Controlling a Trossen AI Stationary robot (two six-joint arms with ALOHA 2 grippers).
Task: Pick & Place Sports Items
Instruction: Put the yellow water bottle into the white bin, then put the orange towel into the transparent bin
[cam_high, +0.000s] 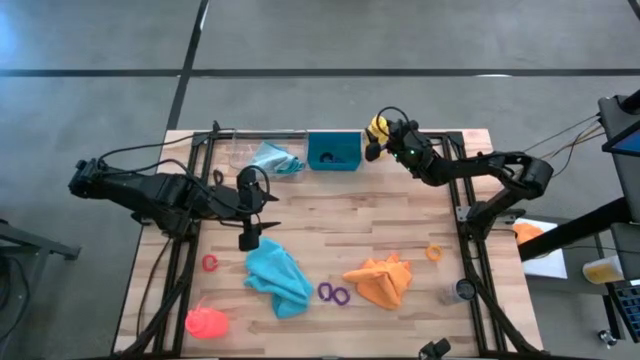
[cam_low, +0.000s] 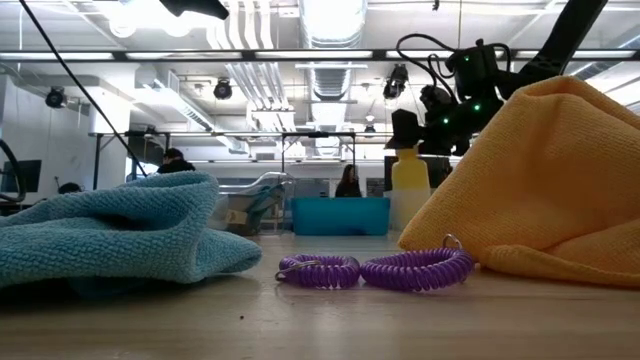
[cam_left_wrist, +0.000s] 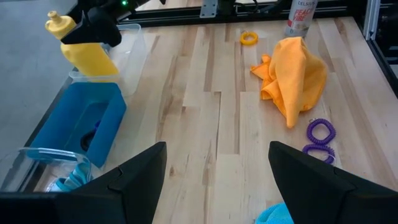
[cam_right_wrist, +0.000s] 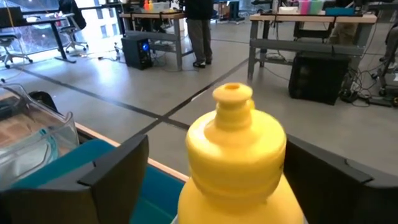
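Now, right gripper (cam_right_wrist: 217, 144): I see it at the far edge of the table, with one finger on either side of the yellow bottle (cam_right_wrist: 236, 163). The jaws are wide, with a gap on at least one side, so I read no grip.
Yellow bottle: upright over a clear tray (cam_left_wrist: 132, 38), just beside the teal bin (cam_high: 334, 152). I cannot tell whether its base rests there.
Left gripper (cam_high: 250, 240): hangs over the middle of the table near the teal cloth (cam_high: 278, 280). Its fingers are spread wide with nothing between them.
Pale blue cloth (cam_high: 272, 158): in the tray on the bin's other side.
Orange cloth (cam_high: 383, 282): on the near boards, with the purple rings (cam_high: 334, 293) between it and the teal cloth.
Orange ring (cam_high: 434, 252): beyond the orange cloth.
Red ring (cam_high: 209, 263): near the table's left edge.
Pink-red bottle (cam_high: 206, 322): at the near left corner.
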